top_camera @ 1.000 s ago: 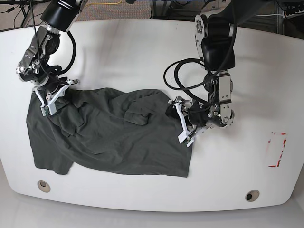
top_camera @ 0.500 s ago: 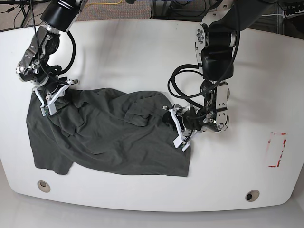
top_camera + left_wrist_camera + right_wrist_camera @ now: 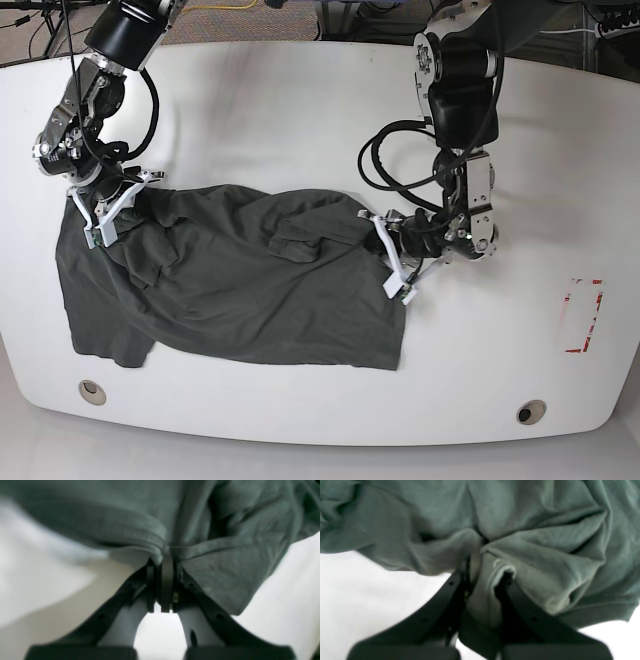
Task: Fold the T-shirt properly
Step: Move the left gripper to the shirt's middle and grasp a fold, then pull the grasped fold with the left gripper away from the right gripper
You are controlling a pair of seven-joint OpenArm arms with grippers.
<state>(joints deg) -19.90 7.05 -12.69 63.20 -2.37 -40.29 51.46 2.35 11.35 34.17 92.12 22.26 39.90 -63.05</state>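
The dark grey T-shirt [image 3: 240,290] lies crumpled and spread over the left and middle of the white table [image 3: 300,130]. My left gripper [image 3: 393,258] is at the shirt's right edge, on the base view's right. In the left wrist view this gripper [image 3: 165,557] is shut on a stitched hem of the T-shirt [image 3: 225,575]. My right gripper [image 3: 100,215] is at the shirt's upper left corner. Seen from the right wrist, it [image 3: 482,565] is shut on a bunched fold of the T-shirt [image 3: 532,555].
A red-outlined rectangle [image 3: 583,315] is marked on the table at the right. Two round holes [image 3: 92,391] [image 3: 531,411] sit near the front edge. Black cables [image 3: 385,165] loop beside the arm on the right.
My left gripper has gone from open to shut on the T-shirt's right edge. The right gripper has stayed shut at the upper left corner.
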